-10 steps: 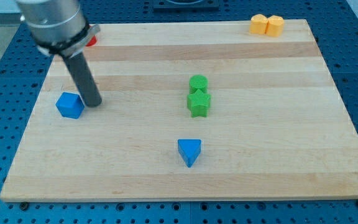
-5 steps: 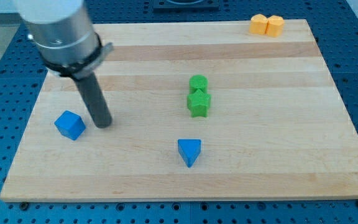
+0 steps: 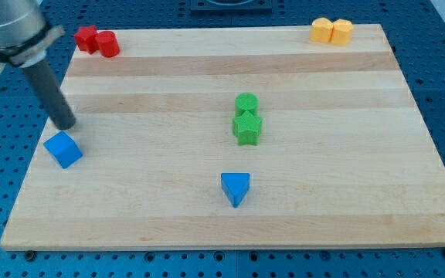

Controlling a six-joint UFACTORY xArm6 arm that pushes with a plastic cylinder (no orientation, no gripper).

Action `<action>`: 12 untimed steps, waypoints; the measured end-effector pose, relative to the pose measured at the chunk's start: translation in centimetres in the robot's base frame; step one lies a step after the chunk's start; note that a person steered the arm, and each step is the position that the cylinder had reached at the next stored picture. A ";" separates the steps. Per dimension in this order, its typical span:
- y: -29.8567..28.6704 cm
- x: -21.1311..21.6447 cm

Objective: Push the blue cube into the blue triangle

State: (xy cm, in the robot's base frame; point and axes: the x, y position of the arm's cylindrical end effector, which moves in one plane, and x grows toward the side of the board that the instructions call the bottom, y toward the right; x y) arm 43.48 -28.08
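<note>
Camera view: no claw shows, only a dark rod. My tip [image 3: 66, 125] rests just behind the blue cube [image 3: 62, 149] near the worktop's [image 3: 323, 216] left edge. The blue triangle [image 3: 235, 188] lies well apart, bottom centre.

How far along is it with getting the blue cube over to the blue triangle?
Nothing looks done yet: the blue cube sits near the board's left edge, far from the blue triangle at bottom centre. In hand: my tip is just behind the cube, toward the view's top, close by. Left: the whole push rightward across the board to the triangle.
</note>
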 end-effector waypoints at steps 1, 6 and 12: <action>-1.1 3.1; 3.2 4.7; 14.1 7.5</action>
State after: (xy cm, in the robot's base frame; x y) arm 50.93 -14.02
